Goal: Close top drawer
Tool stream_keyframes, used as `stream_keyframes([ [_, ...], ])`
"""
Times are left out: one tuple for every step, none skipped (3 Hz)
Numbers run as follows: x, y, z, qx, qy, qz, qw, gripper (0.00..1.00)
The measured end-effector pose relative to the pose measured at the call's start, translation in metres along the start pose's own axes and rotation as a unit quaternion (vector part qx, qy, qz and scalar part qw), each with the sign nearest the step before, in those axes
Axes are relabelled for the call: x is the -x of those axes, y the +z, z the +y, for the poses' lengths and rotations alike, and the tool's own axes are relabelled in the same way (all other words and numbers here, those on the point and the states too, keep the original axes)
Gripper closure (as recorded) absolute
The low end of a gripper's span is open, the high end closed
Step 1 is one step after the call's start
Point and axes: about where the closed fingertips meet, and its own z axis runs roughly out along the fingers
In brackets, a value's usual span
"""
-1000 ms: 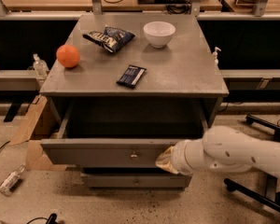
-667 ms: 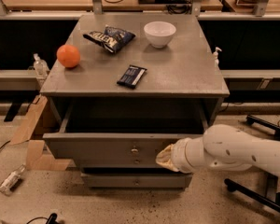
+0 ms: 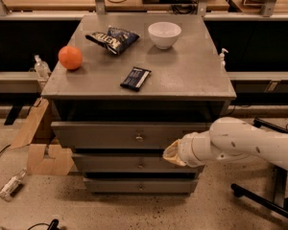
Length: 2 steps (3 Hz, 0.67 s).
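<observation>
Top drawer [image 3: 110, 134] sits under the counter [image 3: 192, 71], mostly in; a dark gap above its front suggests it's not flush. Gripper [image 3: 171, 153] at the front's lower right; clenched. Short push left, I judge.

Warm, rather dim light falls from above on the grey weathered-wood counter [image 3: 192, 75], leaving a soft sheen near the white round bowl [image 3: 164, 34]. Deep shadow fills the gap under the counter's edge, above the wide grey top drawer [image 3: 96, 134]. The tan-tipped hand [image 3: 171, 153] (below the counter's front, right of centre) is evenly lit.
</observation>
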Motion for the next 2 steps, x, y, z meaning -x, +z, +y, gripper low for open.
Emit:
stream_keyframes([
  [-0.0265,0.0237,-0.0618,0.005,0.021,0.013,0.9997,1.0],
  [-0.0265,0.0237,-0.0618,0.005,0.021,0.013,0.9997,1.0],
])
